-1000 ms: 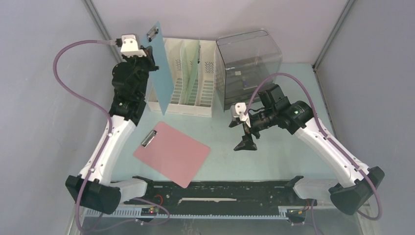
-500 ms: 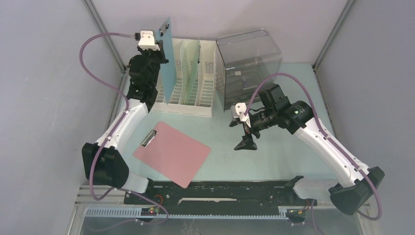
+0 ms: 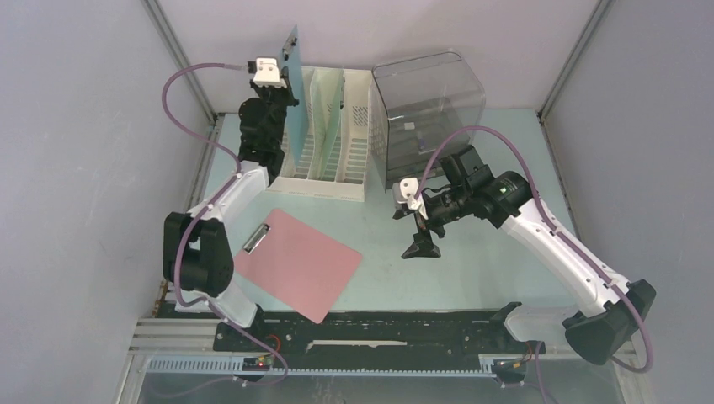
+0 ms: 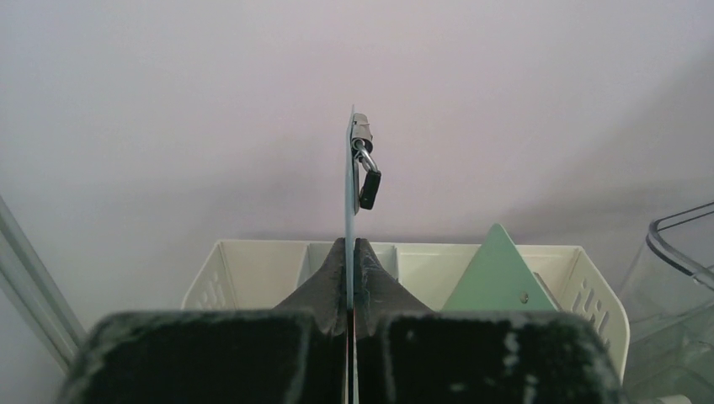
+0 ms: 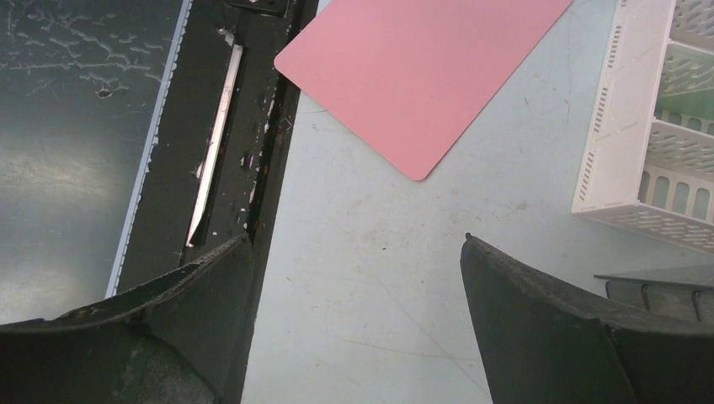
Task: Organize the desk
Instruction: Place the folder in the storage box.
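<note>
The left end effector [image 4: 350, 252] is clamped shut on the side edge of a blue clipboard [image 3: 292, 63]. It holds the board upright, long axis vertical and metal clip at the top, at about 11 o'clock on the table [image 3: 471, 269]. From the wrist view the board shows as a thin edge-on line, so its faces run parallel to the dividers of the white rack [image 3: 354, 181] directly beneath it. That is the relation that matters here: the slot lies straight down from the board, and I'd say a plain descent would seat it. Whether the edge sits over the leftmost slot or the one beside it I can't quite tell, since the fingers hide the bottom. A green clipboard [image 4: 497, 269] already stands in a slot further right.

The right end effector [image 3: 421, 246] hovers with jaws spread wide and empty above bare table near the middle. A pink clipboard [image 3: 296, 263] lies flat at its 9 o'clock, long axis running from 11 to 5 o'clock, clip end far-left. It lies between the two arms, though only the right one is free.
</note>
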Available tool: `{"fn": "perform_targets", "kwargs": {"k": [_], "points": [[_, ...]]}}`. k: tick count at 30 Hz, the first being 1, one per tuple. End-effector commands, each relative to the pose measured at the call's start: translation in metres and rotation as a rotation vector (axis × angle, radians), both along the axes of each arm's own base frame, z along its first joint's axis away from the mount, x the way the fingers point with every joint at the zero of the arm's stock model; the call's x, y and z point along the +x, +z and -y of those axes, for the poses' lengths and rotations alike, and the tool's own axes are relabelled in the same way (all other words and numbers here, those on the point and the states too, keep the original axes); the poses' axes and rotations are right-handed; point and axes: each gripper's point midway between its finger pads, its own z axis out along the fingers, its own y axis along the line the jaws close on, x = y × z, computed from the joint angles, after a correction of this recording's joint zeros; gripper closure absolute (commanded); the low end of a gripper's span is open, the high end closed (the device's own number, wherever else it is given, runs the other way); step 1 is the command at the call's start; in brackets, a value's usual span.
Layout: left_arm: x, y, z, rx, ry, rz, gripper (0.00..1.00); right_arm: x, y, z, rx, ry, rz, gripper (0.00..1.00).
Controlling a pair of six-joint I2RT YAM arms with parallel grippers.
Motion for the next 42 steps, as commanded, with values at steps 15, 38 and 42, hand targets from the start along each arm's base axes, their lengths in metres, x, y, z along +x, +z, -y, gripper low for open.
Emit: {"fn": "perform_targets", "kwargs": {"k": [15, 38, 42], "points": [[0.007, -0.049, -0.007, -0.087, -0.050, 0.116, 0.83, -0.004, -0.011, -0.001, -0.037, 0.033, -0.009, 0.00], [-0.096, -0.097, -0.019, -0.216, -0.111, -0.523, 0.00, -0.015, -0.020, -0.009, -0.067, 0.083, -0.019, 0.00], [-0.123, -0.126, -0.029, -0.195, -0.082, -0.679, 0.00, -0.016, -0.020, -0.009, -0.068, 0.088, -0.018, 0.00]]}}
